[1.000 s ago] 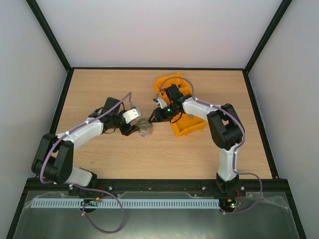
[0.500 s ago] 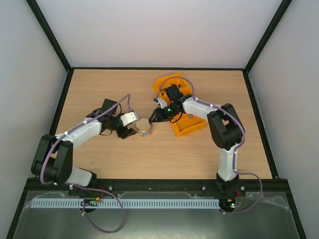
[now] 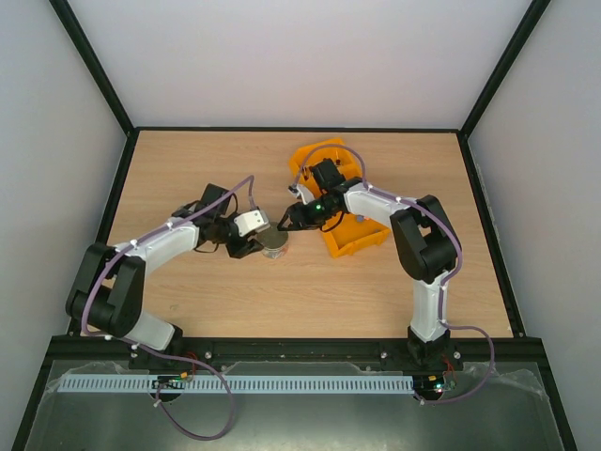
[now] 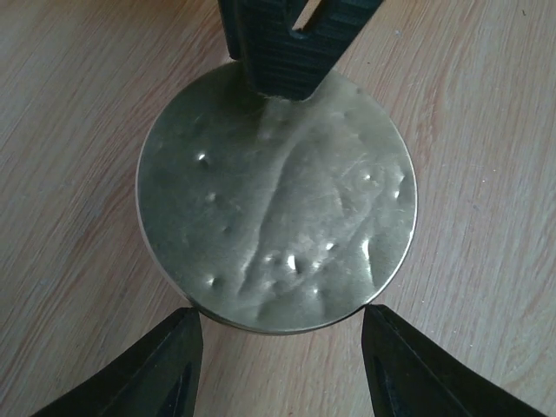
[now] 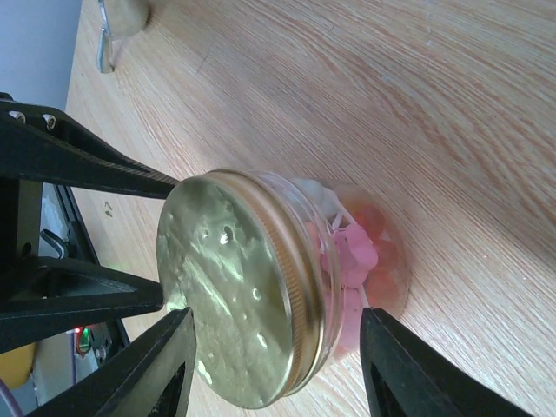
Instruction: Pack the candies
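Pink, white and reddish candies (image 5: 354, 250) lay packed inside clear glass jar (image 3: 274, 247) on wooden table (image 3: 188, 169), round gold-coloured lid (image 4: 276, 200) already seated; left gripper (image 4: 280, 326) and right gripper (image 5: 278, 320) flanked it, jaws apart; probably only tightening remained.

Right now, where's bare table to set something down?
The table is bare on the near side of the jar and in the far left corner behind the left arm. Crowded centre: both jaws meet beside the orange bin.

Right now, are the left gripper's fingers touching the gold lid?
Cannot tell. Left wrist view: the left gripper has fingers at the lid rim, with neither gap nor contact plain. Top view hides it.
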Controlling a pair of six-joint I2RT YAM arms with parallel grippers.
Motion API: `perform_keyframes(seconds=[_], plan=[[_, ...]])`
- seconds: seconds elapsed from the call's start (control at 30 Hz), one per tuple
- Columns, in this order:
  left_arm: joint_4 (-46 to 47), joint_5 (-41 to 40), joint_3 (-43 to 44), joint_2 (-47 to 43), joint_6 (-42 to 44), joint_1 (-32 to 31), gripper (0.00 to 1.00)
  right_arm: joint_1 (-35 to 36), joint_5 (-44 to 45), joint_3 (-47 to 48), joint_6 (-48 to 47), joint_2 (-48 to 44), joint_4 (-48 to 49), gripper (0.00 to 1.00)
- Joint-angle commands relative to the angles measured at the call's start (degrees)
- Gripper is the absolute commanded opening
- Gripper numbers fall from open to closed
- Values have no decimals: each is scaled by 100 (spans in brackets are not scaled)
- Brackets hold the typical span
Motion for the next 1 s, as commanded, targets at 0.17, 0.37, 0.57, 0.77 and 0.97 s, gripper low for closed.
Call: perform_keyframes(seconds=[0.17,0.37,0.57,0.77,0.97], plan=[[368,-47,262,177,-717,-12,51,-17,43,291,-38,231,-265,53],[171,131,382,217,-803,34,51,-18,275,444,-12,376,-257,48],[-111,604,606,22,-790,244,51,-18,435,460,-37,474,-265,40],[-106,237,1091,582,-1147,-24,42,-4,332,463,2,512,-213,39],[-135,-552,610,856,-715,-140,32,25,306,321,-114,470,-190,32]])
